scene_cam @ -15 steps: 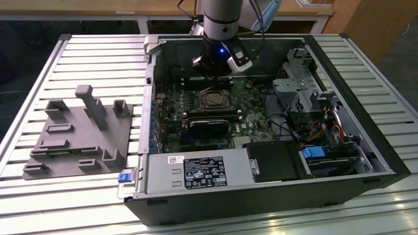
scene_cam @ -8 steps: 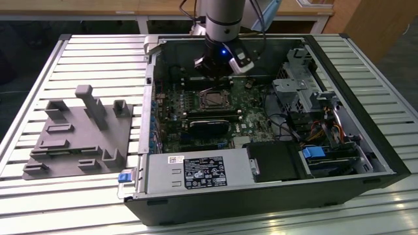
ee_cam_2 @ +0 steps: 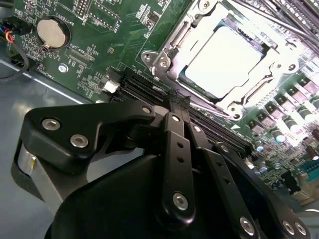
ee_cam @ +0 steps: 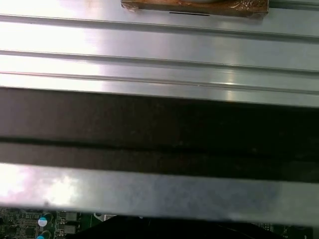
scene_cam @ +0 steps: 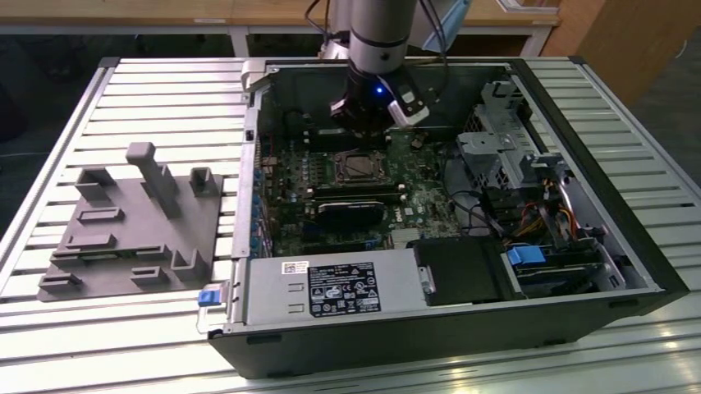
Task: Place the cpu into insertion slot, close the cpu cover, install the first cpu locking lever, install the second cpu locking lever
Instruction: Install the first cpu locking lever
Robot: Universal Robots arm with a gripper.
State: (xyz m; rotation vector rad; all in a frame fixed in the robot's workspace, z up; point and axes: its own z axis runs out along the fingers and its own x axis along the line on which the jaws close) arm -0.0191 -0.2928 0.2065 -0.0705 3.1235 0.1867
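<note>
CPU (ee_cam_2: 222, 59) sits seated in the insertion slot (ee_cam_2: 185, 79), its pale metal top showing through the window of the cpu cover (ee_cam_2: 271, 62), which lies flat down over it in the second wrist view; the claw (ee_cam_2: 174, 107) hangs just beside the socket, over the edge of the green motherboard (ee_cam_2: 104, 45), with its black linkages drawn in so that the tips meet, together and holding nothing; a round coin battery (ee_cam_2: 52, 33) lies on the board well off to the side. In the exterior view the claw (scene_cam: 367, 131) reaches down into the open computer case (scene_cam: 613, 246) just behind the socket (scene_cam: 357, 167), carried by the grey arm (scene_cam: 383, 33); nearer the camera lie a black fan housing (scene_cam: 350, 212) and a silver power supply box (scene_cam: 328, 289); a drive cage (scene_cam: 498, 152) stands on the exterior view's right. The case rests on a slatted metal desk (scene_cam: 143, 82); a grey plastic fixture (scene_cam: 131, 226) sits on the desk to the exterior view's left, close beside the case.
</note>
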